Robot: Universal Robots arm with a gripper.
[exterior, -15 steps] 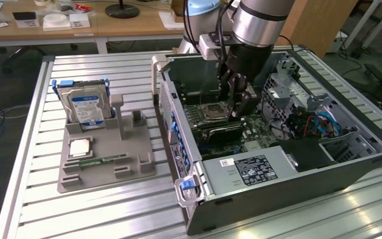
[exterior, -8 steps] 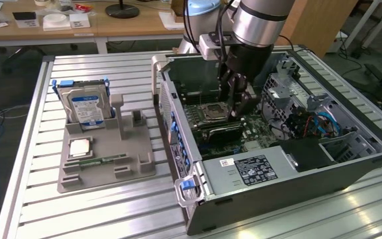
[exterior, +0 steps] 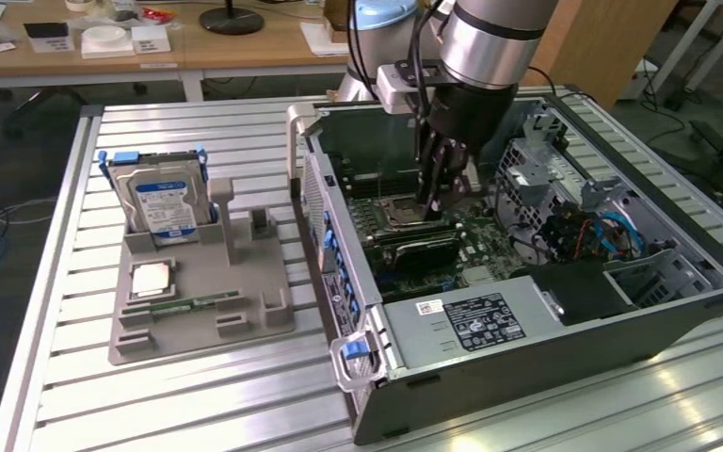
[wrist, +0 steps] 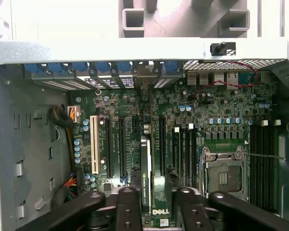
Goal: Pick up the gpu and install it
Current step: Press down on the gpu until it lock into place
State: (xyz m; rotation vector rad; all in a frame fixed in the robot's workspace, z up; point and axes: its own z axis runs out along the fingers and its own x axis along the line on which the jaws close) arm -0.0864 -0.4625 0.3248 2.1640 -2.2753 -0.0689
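We see the gripper down inside the open computer case, over the motherboard. The gpu stands on edge between the fingers, directly under the tool, its long axis running along the expansion slots, toward the blue-clipped rear brackets. The fingers sit at a middling width on either side of the card; we cannot tell if they are clamped on it or just off it. In the exterior view the arm comes straight down mid-case, gripper low over the board. On the exterior view's left, the grey parts holder carries the hard drive, well apart from the case.
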